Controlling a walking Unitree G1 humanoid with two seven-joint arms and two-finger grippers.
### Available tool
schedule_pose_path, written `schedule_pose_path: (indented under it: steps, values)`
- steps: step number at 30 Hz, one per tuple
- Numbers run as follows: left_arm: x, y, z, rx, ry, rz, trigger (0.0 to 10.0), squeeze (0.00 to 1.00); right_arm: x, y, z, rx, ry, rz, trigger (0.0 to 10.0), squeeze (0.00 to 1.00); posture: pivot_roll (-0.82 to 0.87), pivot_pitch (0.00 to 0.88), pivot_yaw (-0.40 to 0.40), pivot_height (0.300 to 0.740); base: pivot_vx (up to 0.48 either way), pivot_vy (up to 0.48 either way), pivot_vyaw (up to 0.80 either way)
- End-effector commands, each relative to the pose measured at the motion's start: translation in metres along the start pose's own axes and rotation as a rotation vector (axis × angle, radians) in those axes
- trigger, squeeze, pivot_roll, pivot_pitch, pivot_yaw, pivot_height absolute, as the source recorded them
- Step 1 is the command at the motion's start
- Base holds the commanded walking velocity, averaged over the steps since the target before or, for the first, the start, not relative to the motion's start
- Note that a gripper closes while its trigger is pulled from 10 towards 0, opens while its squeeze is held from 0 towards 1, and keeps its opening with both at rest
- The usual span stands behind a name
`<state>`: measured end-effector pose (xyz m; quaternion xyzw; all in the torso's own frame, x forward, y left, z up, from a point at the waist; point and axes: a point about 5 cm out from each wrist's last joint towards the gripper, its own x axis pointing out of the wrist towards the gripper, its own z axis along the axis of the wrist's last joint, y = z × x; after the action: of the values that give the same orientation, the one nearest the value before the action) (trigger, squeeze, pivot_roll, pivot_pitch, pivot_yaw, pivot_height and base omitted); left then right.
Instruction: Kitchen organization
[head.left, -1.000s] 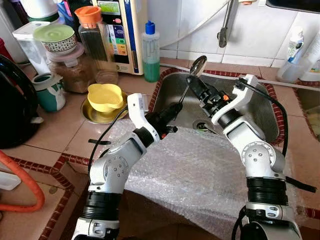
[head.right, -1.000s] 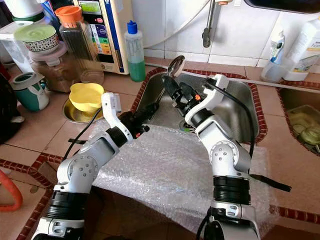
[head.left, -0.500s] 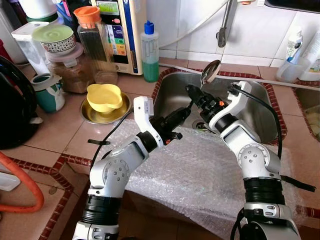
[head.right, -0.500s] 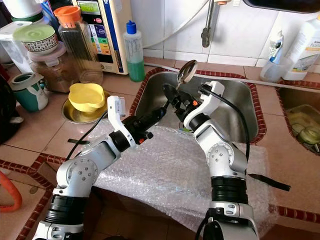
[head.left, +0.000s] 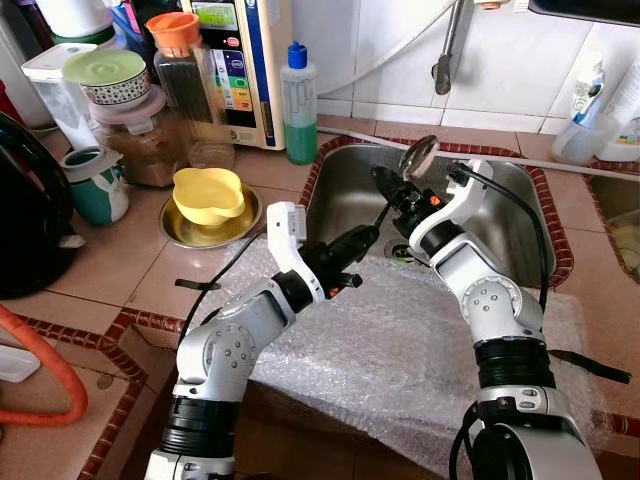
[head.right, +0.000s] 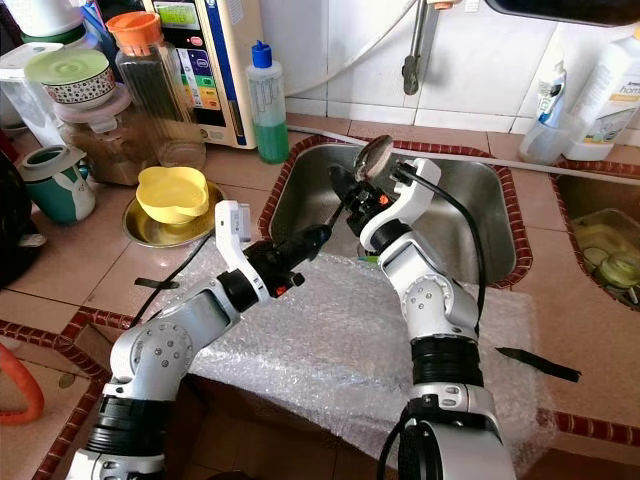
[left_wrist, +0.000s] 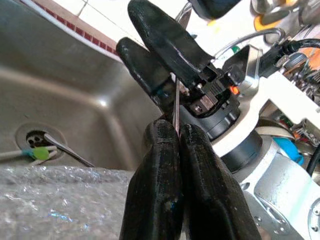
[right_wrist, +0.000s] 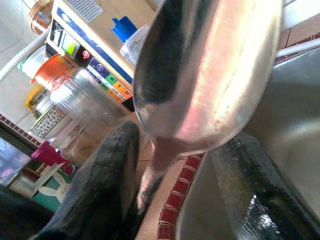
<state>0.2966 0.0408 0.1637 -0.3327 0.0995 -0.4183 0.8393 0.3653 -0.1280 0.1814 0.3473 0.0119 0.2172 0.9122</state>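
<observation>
I'm seeing a shiny steel spoon (head.left: 417, 156) hanging tilted over the sink (head.left: 520, 215), near its middle, bowl uppermost and thin handle slanting down toward the counter's front; the left gripper is pinching that handle at its low end, the right one is open around the other end.

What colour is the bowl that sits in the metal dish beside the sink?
Yellow bowl, clearest in the left eye view.

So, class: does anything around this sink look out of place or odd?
Yes. Both grippers are at one metal spoon above the sink: left gripper pinching low on the handle, right gripper open near the bowl. Bubble wrap oddly covers the counter.
</observation>
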Motion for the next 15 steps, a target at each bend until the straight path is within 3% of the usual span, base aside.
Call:
schedule_pose_path:
  steps: [1,15]
  values:
    - [0.0004,-0.0110,0.0061,0.018,-0.022,-0.065,10.0,0.00,0.0009,-0.0038,-0.0021,0.017,0.006,-0.028,0.0,0.00,0.08,0.037,0.040,0.740,0.000,0.000,0.00]
    - [0.0002,-0.0030,0.0081,0.029,-0.034,-0.011,10.0,0.00,-0.0017,-0.0122,-0.0013,0.021,-0.008,-0.061,0.0,0.00,0.07,0.042,0.047,0.740,0.000,0.000,0.00]
